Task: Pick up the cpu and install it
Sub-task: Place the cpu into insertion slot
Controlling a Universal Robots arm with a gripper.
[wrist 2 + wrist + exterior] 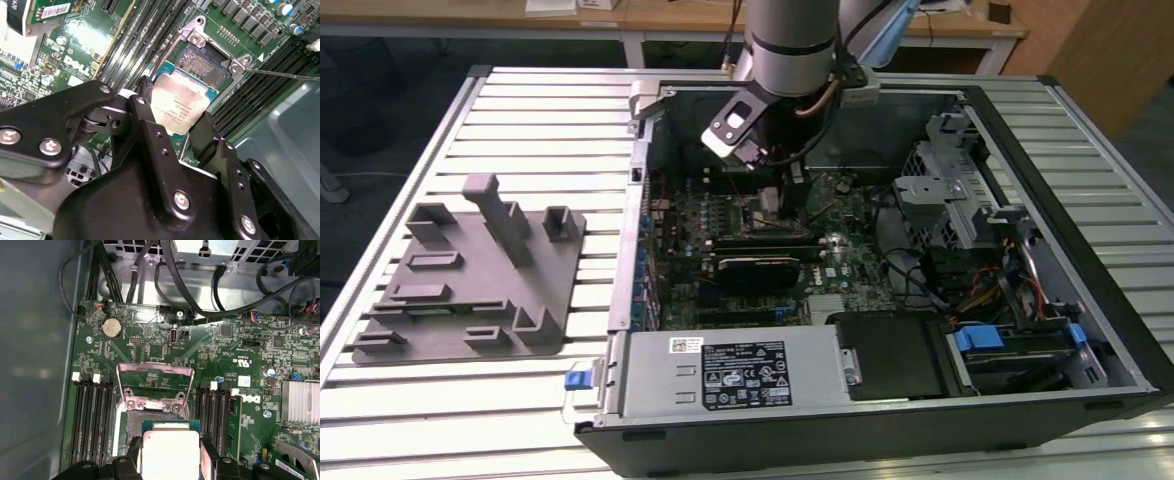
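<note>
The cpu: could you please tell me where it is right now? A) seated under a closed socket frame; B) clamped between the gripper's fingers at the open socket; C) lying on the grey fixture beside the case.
B: in both wrist views the cpu is clamped in the gripper, at the socket, whose frame stands raised.

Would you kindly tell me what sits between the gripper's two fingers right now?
The cpu sits there, gripped at opposite edges by the gripper, close to the open socket; both wrist views show it.
</note>
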